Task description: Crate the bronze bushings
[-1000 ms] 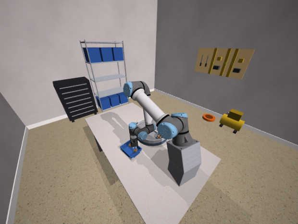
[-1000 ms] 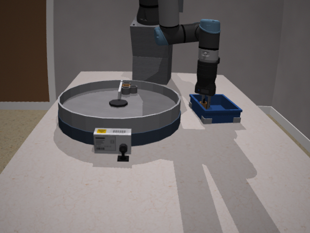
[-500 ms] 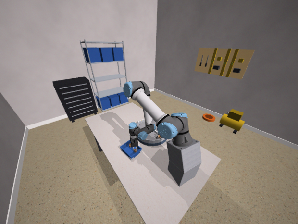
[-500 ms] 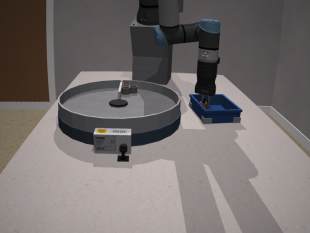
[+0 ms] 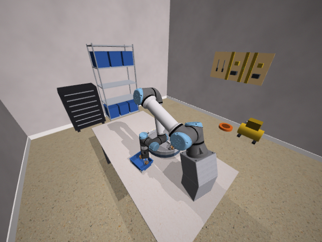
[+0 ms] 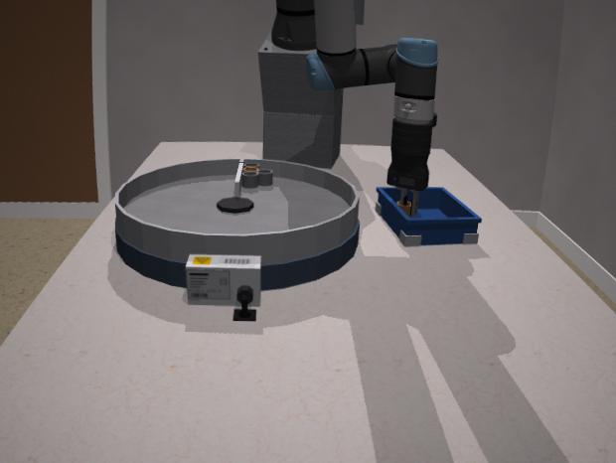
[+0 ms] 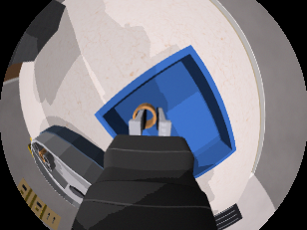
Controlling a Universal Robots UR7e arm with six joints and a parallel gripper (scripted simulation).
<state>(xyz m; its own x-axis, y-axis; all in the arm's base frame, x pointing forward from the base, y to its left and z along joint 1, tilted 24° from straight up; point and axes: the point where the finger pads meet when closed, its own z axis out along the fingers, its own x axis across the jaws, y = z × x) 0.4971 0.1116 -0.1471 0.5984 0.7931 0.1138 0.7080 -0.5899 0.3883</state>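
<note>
Blk stand (image 6: pixel 244 315), ext. only; top: 2 bronze bushings (image 5: pixel 146 162) (image 6: pixel 403 209) (image 7: pixel 154 118) in crate (image 5: pixel 134 163) (image 6: pixel 442 231) (image 7: pixel 226 120); jaws part-open, can't tell if holding.

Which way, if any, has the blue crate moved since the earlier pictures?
No: in the exterior view, the crate stands in the same spot beside the round turning table.
</note>
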